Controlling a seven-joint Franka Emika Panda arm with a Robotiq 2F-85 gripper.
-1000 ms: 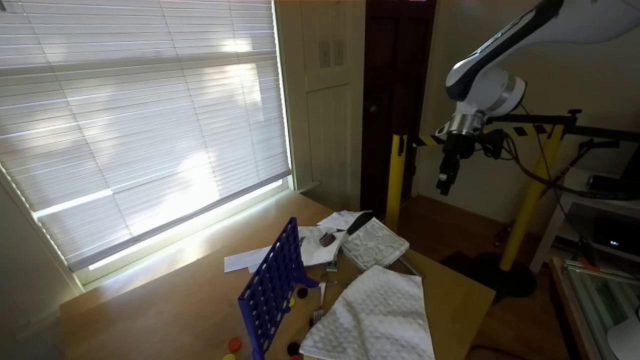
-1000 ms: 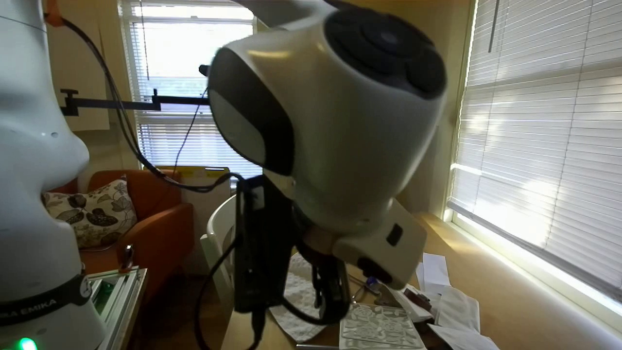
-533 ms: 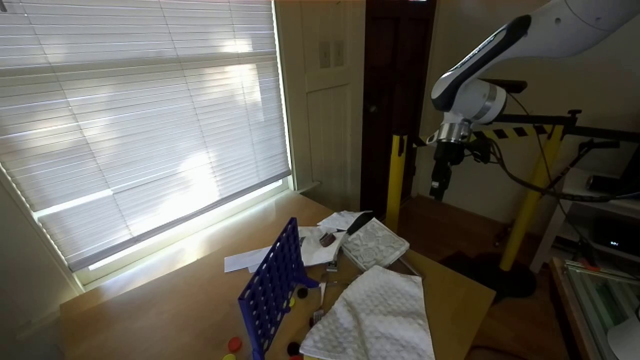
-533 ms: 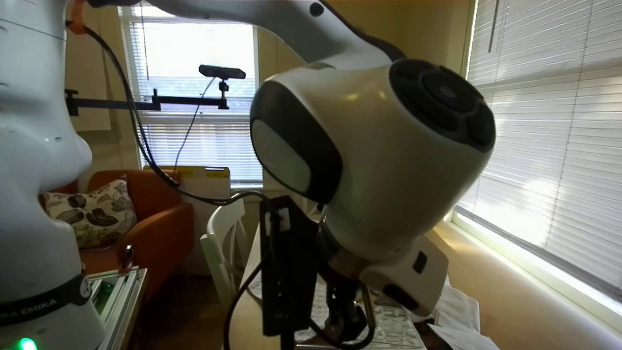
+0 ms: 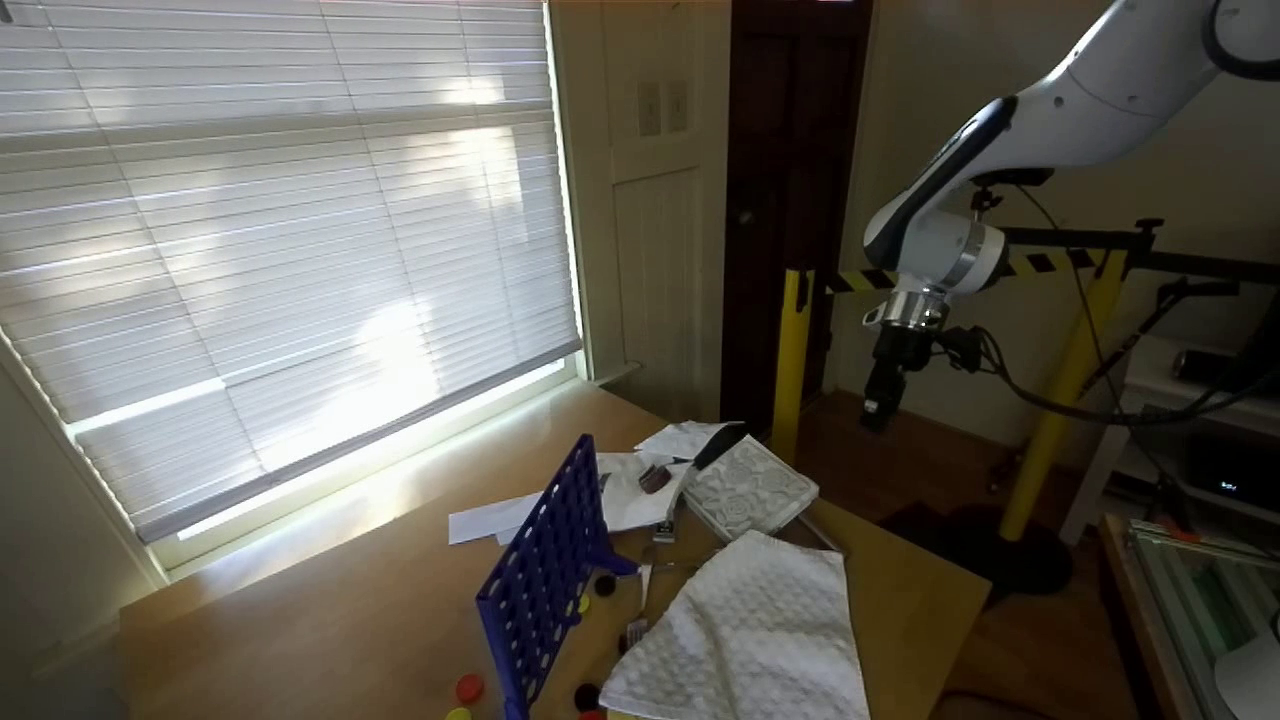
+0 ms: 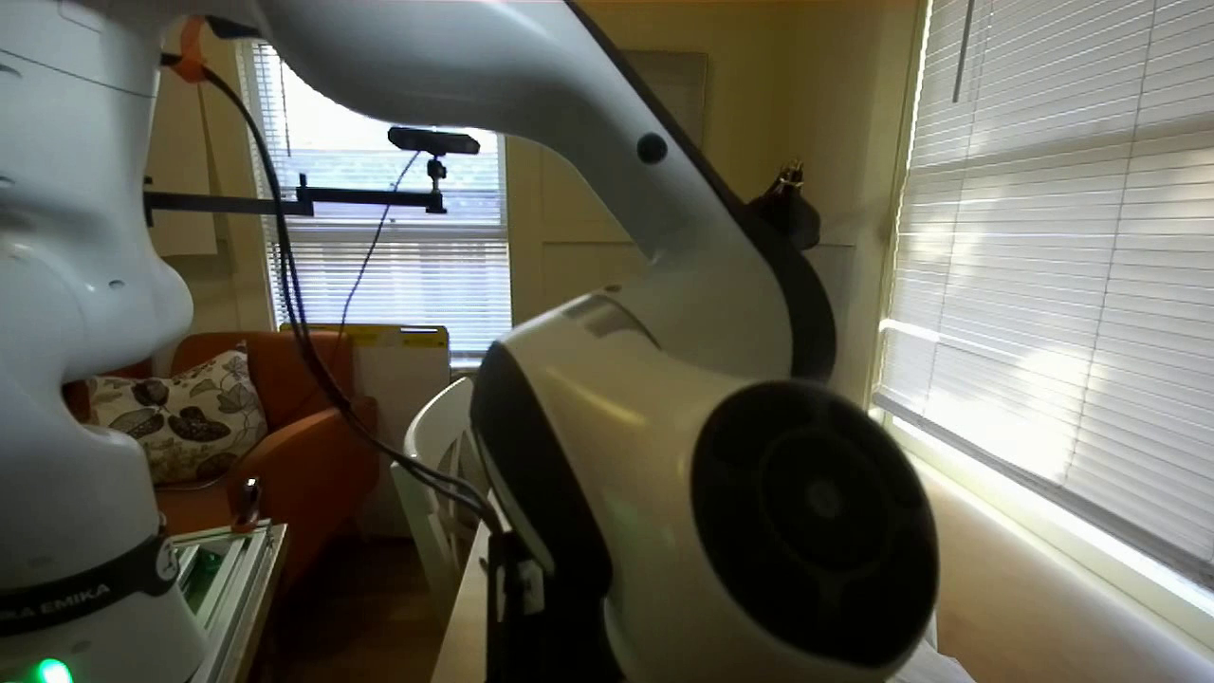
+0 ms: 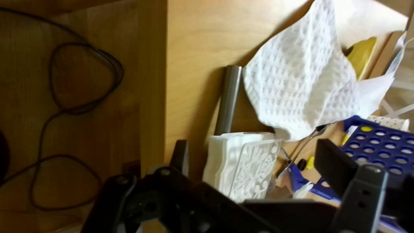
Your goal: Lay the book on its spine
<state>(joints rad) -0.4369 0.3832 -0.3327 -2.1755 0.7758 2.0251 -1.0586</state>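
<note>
The book (image 5: 750, 488) is pale with a raised floral pattern. It lies patterned cover up near the table's edge, among papers and a dark-handled utensil. In the wrist view the book (image 7: 254, 168) shows its cover and a thick pale side. My gripper (image 5: 874, 418) is in the air above and to the right of the book in that exterior view, apart from it. In the wrist view my gripper (image 7: 255, 157) is open and empty, its fingers spread wide on either side of the book's image. The arm (image 6: 702, 503) hides the gripper and book in an exterior view.
A white cloth (image 5: 760, 630) lies beside the book. A metal tube (image 7: 229, 100) touches or nearly touches the book's end. A blue game grid (image 5: 545, 570) stands upright, with loose discs and forks near it. A yellow post (image 5: 792, 365) stands behind the table.
My gripper has moved down and slightly left in an exterior view. The arm has swung lower and now covers the book in an exterior view. The table objects have not moved.
</note>
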